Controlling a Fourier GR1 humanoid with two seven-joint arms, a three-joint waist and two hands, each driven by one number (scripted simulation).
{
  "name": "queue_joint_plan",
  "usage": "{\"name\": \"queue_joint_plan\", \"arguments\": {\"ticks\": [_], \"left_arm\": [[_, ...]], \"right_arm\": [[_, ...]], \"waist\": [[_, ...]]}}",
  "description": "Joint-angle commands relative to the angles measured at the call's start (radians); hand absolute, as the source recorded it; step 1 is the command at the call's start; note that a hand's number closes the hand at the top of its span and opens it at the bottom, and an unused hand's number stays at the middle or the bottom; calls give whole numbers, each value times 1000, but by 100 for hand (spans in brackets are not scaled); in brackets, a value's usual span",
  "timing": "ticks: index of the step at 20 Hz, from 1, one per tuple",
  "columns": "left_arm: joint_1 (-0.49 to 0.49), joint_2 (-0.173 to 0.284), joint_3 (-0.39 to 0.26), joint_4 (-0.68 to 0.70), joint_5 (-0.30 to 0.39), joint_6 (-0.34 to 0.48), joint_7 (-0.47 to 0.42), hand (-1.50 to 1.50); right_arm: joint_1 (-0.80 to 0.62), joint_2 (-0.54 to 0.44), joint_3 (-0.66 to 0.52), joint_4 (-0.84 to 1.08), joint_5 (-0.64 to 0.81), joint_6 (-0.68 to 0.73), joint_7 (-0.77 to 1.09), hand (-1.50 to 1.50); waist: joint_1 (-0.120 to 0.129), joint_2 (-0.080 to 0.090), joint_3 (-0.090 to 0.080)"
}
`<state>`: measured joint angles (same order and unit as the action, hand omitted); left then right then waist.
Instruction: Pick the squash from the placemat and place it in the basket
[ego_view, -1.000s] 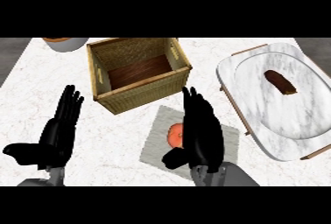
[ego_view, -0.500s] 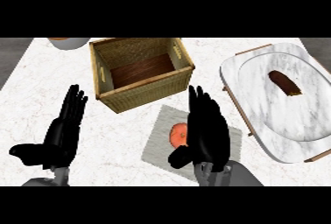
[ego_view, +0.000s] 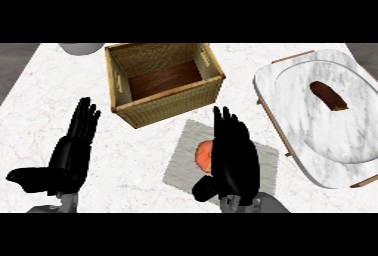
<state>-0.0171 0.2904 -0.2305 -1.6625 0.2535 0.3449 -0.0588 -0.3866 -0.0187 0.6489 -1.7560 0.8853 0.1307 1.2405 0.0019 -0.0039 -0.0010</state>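
Marble counter carries all items. Order of description: left edge to right edge.

1. Left hand: near the counter's left edge, fingers straight and close together, pointing up. It holds nothing and touches nothing; it is resting.
2. Basket: woven, square, open at the top, standing toward the counter's far edge, left of centre. Its wooden floor shows and nothing lies in it.
3. Placemat: grey, just beside the basket's near corner, toward the counter's near edge.
4. Squash: orange, lying on the placemat, partly covered by the right hand.
5. Right hand: over the placemat, fingers straight and pressed close together, thumb out to the side. It stands at the right side of the squash; contact cannot be confirmed. Nothing is gripped.
6. Tray: marble with wooden rim, along the counter's right edge, bearing a small brown item.

Step in hand, as judged: approach to the squash; the pick is not yet done. The next move calls for closing fingers and thumb round the squash, lifting it off the placemat, then carrying it toward the far edge and over the basket's rim.
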Motion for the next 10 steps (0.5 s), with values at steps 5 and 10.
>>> {"name": "queue_joint_plan", "arguments": {"ticks": [5,10], "left_arm": [[-31,5,38,19,1,-23,16,0],[-34,-27,17,51,-30,-27,-21,0]], "right_arm": [[35,18,27,100,76,-66,145,-150],[-47,18,33,102,43,-35,205,-150]], "waist": [[3,4,0],[6,4,0]]}}
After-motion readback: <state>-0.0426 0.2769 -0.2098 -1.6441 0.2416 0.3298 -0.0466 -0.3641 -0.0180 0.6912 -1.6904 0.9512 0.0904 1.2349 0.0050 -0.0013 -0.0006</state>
